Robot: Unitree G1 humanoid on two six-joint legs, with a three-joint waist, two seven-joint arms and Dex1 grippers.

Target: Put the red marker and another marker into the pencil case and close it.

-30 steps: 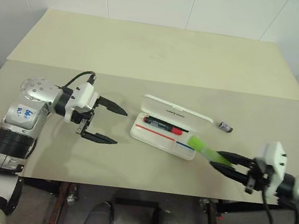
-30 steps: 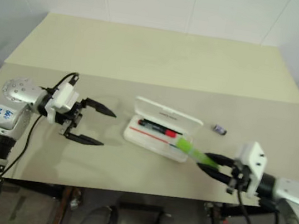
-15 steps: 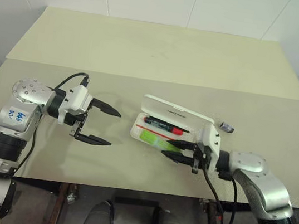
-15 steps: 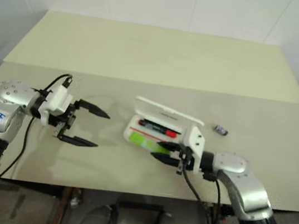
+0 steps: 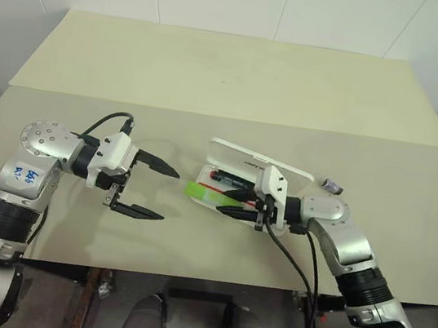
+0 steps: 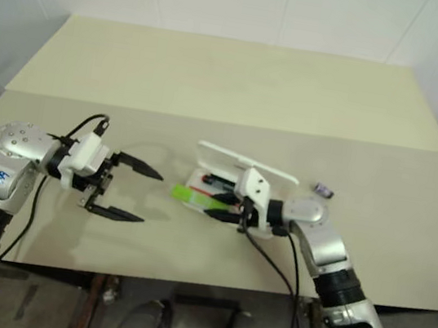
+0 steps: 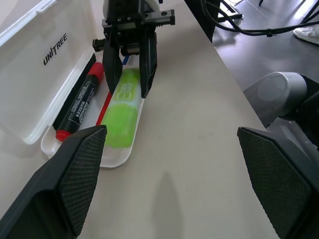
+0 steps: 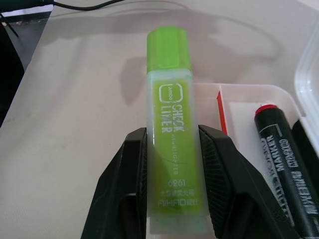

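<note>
The white pencil case (image 5: pixel 290 173) lies open mid-table, its lid (image 7: pixel 35 74) standing up at the back. The red marker (image 5: pixel 231 181), black barrel and red cap, lies inside along the lid. My right gripper (image 5: pixel 230 202) is shut on the lime-green highlighter (image 5: pixel 205 192), the other marker, holding it level over the case's front left part. Its green end pokes past the case's left rim. I cannot tell whether it touches the tray. My left gripper (image 5: pixel 167 196) stands open left of the case, a short gap away. In the right wrist view both black fingers (image 8: pixel 127 189) clamp the highlighter (image 8: pixel 169 144).
A small dark grey stub (image 5: pixel 331 185) lies on the table right of the case. The beige table (image 5: pixel 231 83) stretches far behind. Its front edge runs close below both arms.
My right gripper has carried the highlighter leftward, from right of the case to over the case's left end. The left gripper has stayed open and almost still.
</note>
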